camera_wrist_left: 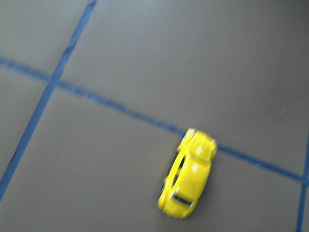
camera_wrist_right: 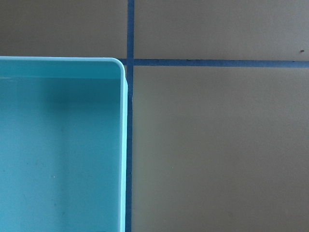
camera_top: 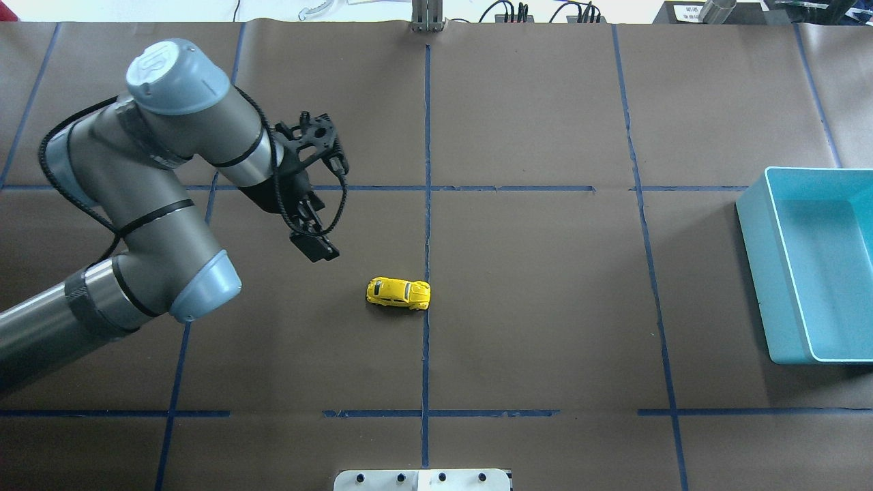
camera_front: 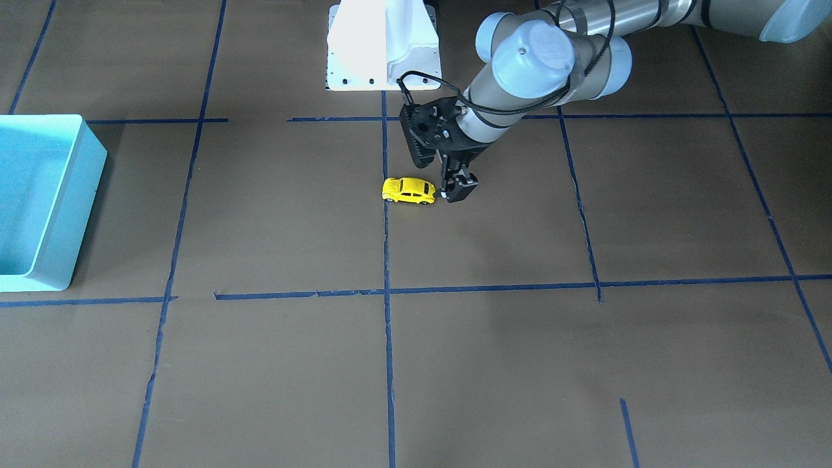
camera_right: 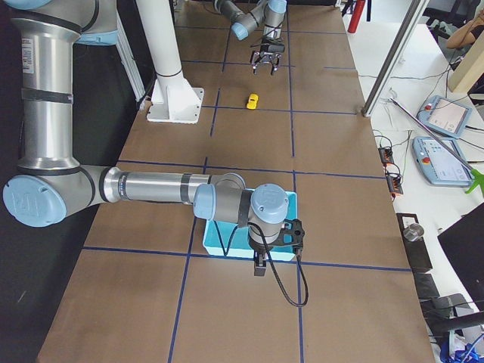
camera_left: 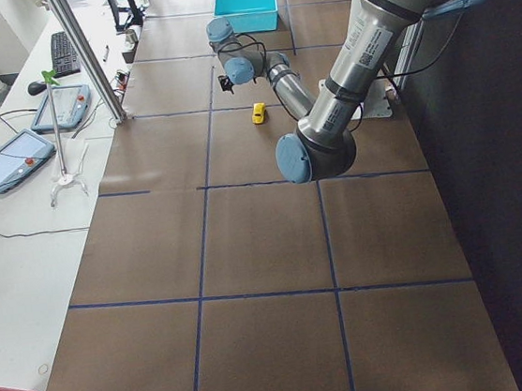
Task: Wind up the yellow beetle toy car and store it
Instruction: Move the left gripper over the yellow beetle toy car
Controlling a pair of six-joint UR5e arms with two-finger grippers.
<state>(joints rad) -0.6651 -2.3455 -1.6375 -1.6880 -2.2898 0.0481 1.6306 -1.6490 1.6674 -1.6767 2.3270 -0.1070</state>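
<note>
The yellow beetle toy car [camera_front: 409, 190] stands on its wheels on the brown table, on a blue tape line near the middle [camera_top: 399, 293]. My left gripper [camera_front: 442, 174] hovers just beside the car on the robot's left, well above the table, open and empty [camera_top: 315, 235]. The left wrist view shows the car [camera_wrist_left: 189, 174] below, a bit blurred. The light blue bin [camera_top: 757, 273] stands at the table's right end, with nothing showing inside. My right gripper [camera_right: 261, 261] shows only in the exterior right view, over the bin's corner [camera_wrist_right: 120, 67]; it is open.
The robot's white base plate [camera_front: 383, 45] sits at the near middle edge of the table. Blue tape lines divide the brown table surface. Beyond the far edge lie teach pendants [camera_left: 11, 156] and cables.
</note>
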